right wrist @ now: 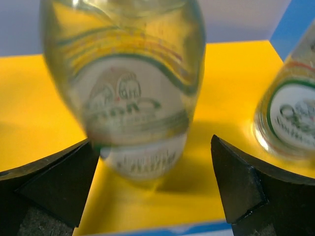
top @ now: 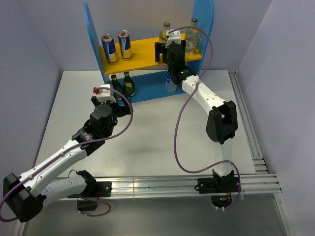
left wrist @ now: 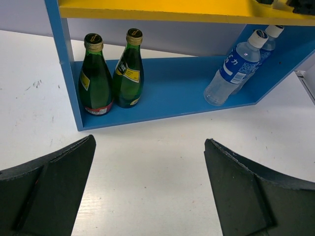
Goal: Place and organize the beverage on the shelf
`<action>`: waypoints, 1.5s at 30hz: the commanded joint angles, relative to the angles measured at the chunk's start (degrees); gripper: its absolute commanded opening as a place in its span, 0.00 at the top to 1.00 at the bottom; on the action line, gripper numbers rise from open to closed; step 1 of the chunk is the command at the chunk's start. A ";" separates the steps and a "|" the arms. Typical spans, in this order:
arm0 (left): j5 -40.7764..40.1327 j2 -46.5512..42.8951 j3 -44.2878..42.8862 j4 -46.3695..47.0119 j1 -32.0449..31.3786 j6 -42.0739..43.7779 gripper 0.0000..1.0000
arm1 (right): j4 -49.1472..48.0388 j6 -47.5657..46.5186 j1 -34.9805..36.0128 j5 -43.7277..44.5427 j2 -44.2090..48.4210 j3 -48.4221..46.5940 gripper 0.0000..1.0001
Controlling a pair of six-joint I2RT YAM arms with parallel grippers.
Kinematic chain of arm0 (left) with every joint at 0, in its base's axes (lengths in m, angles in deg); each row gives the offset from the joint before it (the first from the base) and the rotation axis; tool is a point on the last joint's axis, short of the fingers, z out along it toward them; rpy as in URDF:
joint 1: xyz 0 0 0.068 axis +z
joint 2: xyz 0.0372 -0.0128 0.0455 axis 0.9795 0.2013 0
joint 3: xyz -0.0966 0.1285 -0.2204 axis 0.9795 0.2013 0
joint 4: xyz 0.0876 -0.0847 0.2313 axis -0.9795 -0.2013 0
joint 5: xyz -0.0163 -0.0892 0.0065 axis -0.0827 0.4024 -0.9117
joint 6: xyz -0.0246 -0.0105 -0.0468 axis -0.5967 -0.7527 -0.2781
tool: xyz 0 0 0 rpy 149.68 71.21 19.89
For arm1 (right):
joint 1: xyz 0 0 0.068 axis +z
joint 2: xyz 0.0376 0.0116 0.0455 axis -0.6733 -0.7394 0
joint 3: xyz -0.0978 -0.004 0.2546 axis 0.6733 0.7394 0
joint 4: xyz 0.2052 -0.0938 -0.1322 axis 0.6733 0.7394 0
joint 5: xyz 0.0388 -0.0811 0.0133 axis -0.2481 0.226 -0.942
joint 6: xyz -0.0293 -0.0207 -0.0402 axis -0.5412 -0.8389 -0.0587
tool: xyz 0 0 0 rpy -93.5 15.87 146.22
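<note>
While your right fingers [right wrist: 54,182] stand spread around a pale bottle [right wrist: 133,98] on the yellow board [right wrist: 34,113] of the shelf [top: 91,39], cans [top: 109,48] at its other end, your left fingers [left wrist: 49,182] hang spread over the desk [left wrist: 147,167].

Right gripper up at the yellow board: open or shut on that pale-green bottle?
Open. The right gripper has its fingers spread wide of the pale-green bottle; yellow board shows in the gap.

L arm [top: 59,157], R arm [top: 204,96]: white tubular links, chunky blk joint housings, blk bases. Purple cable [top: 176,142] loops loose along each. White wrist cam blocks; red knob [top: 96,90] on L one. L fingers [left wrist: 49,191], R fingers [right wrist: 246,191]: matte blk, wedge-shaped, angled inner faces.
</note>
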State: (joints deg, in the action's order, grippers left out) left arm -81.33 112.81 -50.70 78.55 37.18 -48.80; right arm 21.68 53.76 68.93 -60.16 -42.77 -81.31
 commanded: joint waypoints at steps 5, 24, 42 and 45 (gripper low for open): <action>0.09 -1.45 -0.28 1.25 -0.19 -0.47 0.01 | -7.08 2.68 1.34 4.31 9.36 10.18 0.00; -3.68 3.12 -7.57 -7.08 -0.19 -5.39 0.01 | -1.92 20.17 13.81 12.94 53.55 61.41 0.00; 7.03 5.50 -45.54 -42.08 -0.27 -7.33 0.01 | 37.65 17.10 18.56 3.96 79.23 34.28 0.00; 9.32 3.92 -47.47 -44.01 -0.27 -6.10 0.01 | 38.97 16.57 18.48 3.96 80.11 33.05 0.00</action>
State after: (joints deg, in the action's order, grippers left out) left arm -76.39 118.89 -95.05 38.68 37.16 -55.78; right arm 55.77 72.01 87.34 -54.39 38.10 -47.35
